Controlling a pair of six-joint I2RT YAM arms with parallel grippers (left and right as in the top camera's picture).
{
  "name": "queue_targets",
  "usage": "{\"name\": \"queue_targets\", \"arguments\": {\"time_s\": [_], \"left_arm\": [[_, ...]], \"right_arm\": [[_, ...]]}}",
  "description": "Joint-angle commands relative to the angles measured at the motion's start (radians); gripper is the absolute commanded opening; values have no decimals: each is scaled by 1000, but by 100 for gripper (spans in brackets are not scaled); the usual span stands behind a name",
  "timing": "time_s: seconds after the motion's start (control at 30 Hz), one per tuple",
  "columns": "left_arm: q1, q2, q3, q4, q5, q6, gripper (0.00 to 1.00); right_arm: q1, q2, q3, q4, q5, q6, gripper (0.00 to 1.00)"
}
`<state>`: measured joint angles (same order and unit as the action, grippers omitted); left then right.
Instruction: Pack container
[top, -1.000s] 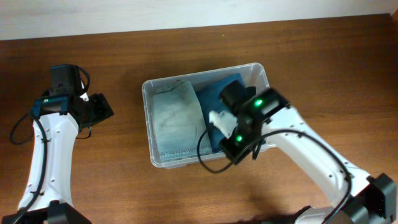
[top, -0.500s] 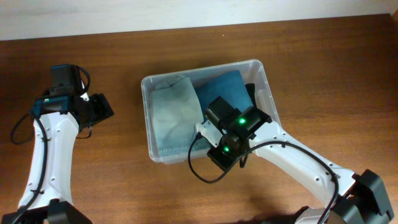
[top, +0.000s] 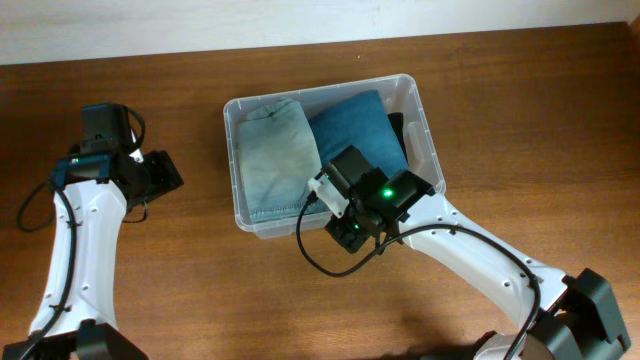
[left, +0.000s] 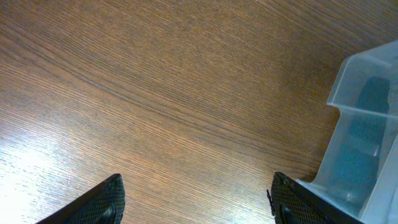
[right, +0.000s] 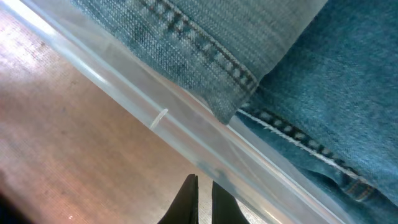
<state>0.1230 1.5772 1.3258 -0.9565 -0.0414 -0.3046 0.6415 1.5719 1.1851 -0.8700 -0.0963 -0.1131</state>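
The container, a clear plastic bin, sits mid-table and holds folded light-blue jeans on the left and darker blue jeans on the right. My right gripper is shut and empty at the bin's front wall, outside it. In the right wrist view its fingertips sit pressed together just below the clear wall, with the light jeans and the dark jeans behind. My left gripper is open over bare wood, left of the bin's corner.
A black item lies against the bin's right inner wall. The brown wooden table stretches all round, with a pale wall along its far edge.
My right gripper has moved forward at the bin's front wall. The bin has shifted away and turned slightly, and the jeans lie flatter. The left arm has not moved.
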Motion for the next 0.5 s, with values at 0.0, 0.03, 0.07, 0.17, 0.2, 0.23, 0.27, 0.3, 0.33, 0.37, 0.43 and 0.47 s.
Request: {"name": "queue_targets", "arguments": {"time_s": [0.0, 0.03, 0.07, 0.17, 0.2, 0.23, 0.27, 0.3, 0.33, 0.37, 0.43, 0.47], "left_arm": [[4, 8, -2, -2, 0, 7, 75], [4, 8, -2, -2, 0, 7, 76], [4, 8, -2, -2, 0, 7, 81], [5, 8, -2, -2, -1, 7, 85], [5, 8, -2, -2, -1, 7, 86], [4, 8, -2, -1, -1, 7, 87], [5, 8, -2, 0, -1, 7, 92], [5, 8, -2, 1, -1, 7, 95], [4, 8, -2, 2, -2, 7, 96], [5, 8, -2, 3, -5, 8, 97], [5, 8, -2, 10, -16, 8, 99], [5, 8, -2, 15, -21, 8, 99]], "right_arm": [[-8, 7, 2, 38, 93, -10, 4], [-8, 7, 2, 45, 95, -10, 4], [-8, 7, 3, 48, 93, -10, 4], [-6, 4, 12, 42, 93, -6, 4], [-6, -1, 26, 29, 93, -5, 4], [-6, -7, 44, 14, 93, -2, 4], [-7, -17, 71, -3, 93, -2, 4], [-9, -29, 105, -15, 93, -1, 4], [-12, -36, 130, -17, 97, 3, 10], [-23, -48, 168, -18, 111, 27, 23], [-66, -63, 241, -18, 135, 66, 59], [-93, -64, 270, -20, 133, 71, 79]]}}
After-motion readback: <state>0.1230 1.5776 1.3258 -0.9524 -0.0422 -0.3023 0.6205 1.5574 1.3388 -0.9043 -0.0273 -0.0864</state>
